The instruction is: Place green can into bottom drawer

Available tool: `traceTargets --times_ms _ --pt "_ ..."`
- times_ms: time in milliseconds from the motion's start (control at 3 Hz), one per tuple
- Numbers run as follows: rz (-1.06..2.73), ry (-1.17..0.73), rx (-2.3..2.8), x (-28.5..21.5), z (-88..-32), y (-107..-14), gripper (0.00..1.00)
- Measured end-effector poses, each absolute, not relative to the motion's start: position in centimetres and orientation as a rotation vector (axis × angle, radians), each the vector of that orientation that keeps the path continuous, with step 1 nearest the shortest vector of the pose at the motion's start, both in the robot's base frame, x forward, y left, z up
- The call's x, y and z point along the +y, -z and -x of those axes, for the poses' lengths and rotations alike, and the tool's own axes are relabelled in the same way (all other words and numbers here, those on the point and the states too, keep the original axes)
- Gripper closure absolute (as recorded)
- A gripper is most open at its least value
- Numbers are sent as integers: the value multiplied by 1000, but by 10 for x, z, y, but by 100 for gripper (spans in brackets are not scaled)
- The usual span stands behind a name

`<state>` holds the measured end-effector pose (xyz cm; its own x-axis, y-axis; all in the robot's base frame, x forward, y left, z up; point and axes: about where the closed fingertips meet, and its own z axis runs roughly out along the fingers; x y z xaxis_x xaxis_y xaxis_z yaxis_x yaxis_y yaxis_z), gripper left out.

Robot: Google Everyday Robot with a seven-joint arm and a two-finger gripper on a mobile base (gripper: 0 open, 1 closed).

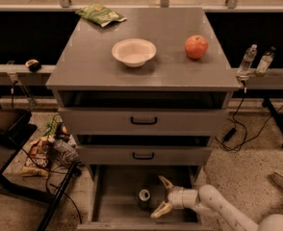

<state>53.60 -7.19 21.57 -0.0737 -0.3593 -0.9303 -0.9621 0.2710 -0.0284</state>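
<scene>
The bottom drawer (117, 196) is pulled open below the two upper drawers, showing its flat grey floor. The green can (144, 198) stands upright on that floor, its silver top facing up. My gripper (160, 196) is inside the drawer just right of the can, fingers spread wide: one fingertip (162, 180) toward the back, the other (156, 212) toward the front. The can sits at the mouth of the open fingers, apart from them. My white arm (218, 206) comes in from the lower right.
On the cabinet top (83, 57) are a white bowl (134, 51), a red apple (196, 46) and a green snack bag (100, 14). Two upper drawers with black handles (143, 121) are shut. Bags and cables (45, 150) lie on the floor at left. Bottles (255, 60) stand at right.
</scene>
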Motion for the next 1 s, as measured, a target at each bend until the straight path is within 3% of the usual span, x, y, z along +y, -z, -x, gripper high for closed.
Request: traceTargets --times_ms 667,1000 --pt "1293 -571 1850 -159 -517 -300 0" --pt "1297 -468 1974 -173 -508 -342 0"
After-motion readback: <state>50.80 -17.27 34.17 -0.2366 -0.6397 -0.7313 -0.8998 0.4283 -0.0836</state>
